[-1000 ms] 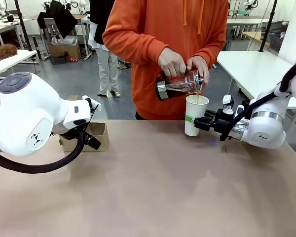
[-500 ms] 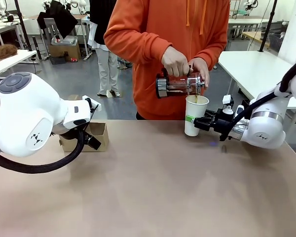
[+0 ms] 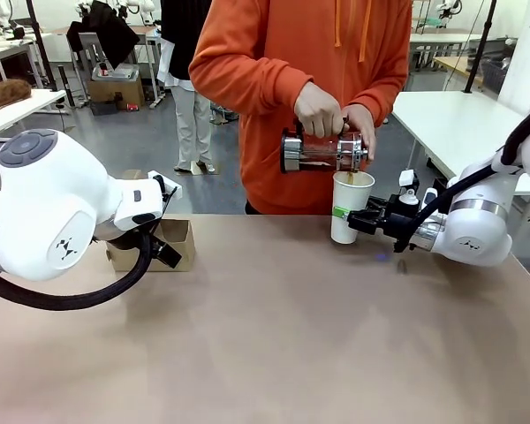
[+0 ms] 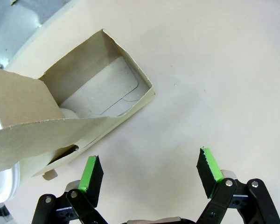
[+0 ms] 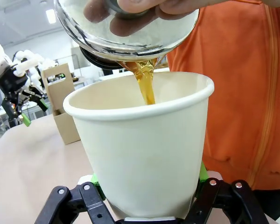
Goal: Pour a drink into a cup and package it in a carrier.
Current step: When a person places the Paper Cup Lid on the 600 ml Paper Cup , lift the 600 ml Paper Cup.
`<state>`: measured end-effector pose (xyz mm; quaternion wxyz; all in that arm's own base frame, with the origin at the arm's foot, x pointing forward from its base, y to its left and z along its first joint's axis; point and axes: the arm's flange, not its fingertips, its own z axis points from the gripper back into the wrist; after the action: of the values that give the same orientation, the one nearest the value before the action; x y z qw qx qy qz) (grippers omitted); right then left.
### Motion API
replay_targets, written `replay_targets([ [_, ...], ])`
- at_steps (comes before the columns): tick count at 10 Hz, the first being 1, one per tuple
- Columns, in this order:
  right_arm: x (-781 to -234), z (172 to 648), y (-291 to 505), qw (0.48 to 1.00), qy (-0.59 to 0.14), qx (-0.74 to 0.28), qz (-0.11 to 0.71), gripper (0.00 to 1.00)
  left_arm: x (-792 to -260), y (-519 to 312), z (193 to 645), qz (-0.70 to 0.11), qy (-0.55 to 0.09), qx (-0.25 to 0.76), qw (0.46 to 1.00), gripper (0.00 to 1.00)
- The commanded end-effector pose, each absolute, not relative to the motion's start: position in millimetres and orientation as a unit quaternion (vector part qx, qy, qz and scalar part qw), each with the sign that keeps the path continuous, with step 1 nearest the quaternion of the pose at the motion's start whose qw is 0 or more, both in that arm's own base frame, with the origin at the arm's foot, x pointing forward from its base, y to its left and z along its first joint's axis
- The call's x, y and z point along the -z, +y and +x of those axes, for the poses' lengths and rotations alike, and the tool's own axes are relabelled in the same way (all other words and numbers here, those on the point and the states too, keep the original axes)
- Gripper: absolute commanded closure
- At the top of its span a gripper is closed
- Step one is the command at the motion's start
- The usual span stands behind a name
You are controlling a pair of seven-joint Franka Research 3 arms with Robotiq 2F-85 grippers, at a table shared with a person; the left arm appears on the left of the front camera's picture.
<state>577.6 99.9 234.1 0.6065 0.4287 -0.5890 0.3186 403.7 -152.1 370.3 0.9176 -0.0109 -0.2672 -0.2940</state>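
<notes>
– So, what's crowding your table [image 3: 265,353]?
– Biggest is the person [image 3: 274,79] in the orange hoodie at the far edge, hands [image 3: 318,110] on a glass jug [image 3: 322,150] tipped above your right side. Your left arm [image 3: 53,212], bulky and white, sits in front of the brown carrier [image 3: 178,240] and hides part of it from the front camera.
– And the left gripper?
– Your left gripper [image 4: 150,170] hangs released, green pads wide apart, just beside the carrier's open slot. Something white shows inside the carrier, too hidden to name.
– The cup?
– Your right gripper [image 3: 355,217] is clamped on the lower part of the white cup [image 3: 351,199], which stands upright near the table's far edge under the jug's spout. Dark liquid shows through the jug's glass, and a thin amber stream of the drink [image 5: 148,88] falls into the cup's open mouth
</notes>
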Motion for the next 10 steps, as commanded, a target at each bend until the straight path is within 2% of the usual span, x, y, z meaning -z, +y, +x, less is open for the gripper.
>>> replay_targets([
  [1, -236.2, 578.8, 101.6, 0.611, -0.589, -0.318, 0.423, 0.20, -370.5, -151.8, 403.5, -0.012, -0.267, 0.294, 0.918, 0.00],
  [10, -236.2, 578.8, 101.6, 0.611, -0.589, -0.318, 0.423, 0.20, -370.5, -151.8, 403.5, -0.012, -0.267, 0.294, 0.918, 0.00],
])
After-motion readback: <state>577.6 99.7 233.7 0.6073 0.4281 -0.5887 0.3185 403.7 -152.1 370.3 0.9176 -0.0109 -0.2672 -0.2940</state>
